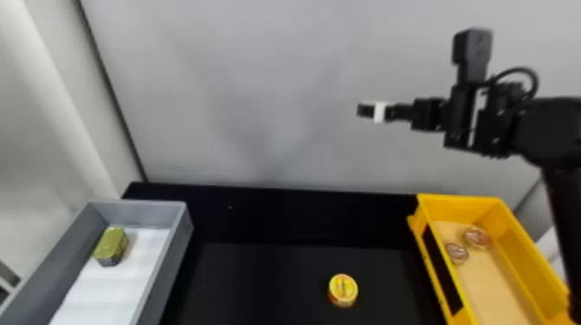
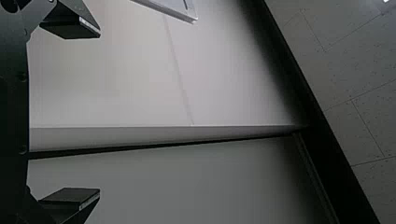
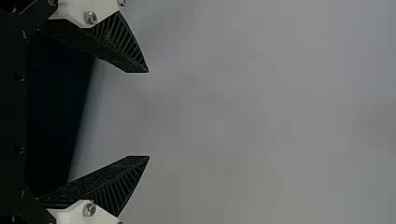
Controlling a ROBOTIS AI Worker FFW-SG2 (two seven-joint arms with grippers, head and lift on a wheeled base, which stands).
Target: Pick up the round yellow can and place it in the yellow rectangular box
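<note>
The round yellow can (image 1: 343, 288) stands on the black table, right of centre in the head view. At the right is the yellow rectangular box (image 1: 525, 263), holding two small round cans. High above the table, in front of the grey wall, my right gripper (image 1: 365, 110) points left, well above and away from the can. In the right wrist view the right gripper (image 3: 148, 114) is open, with nothing between its fingers. My left gripper (image 2: 100, 112) stands open and holds nothing in the left wrist view, facing pale wall panels.
A grey box (image 1: 175, 242) stands on the left of the table, with a green-gold tin (image 1: 111, 244) on its white bottom. A grey wall (image 1: 268, 86) rises behind the table. The right forearm hangs over the yellow box's right side.
</note>
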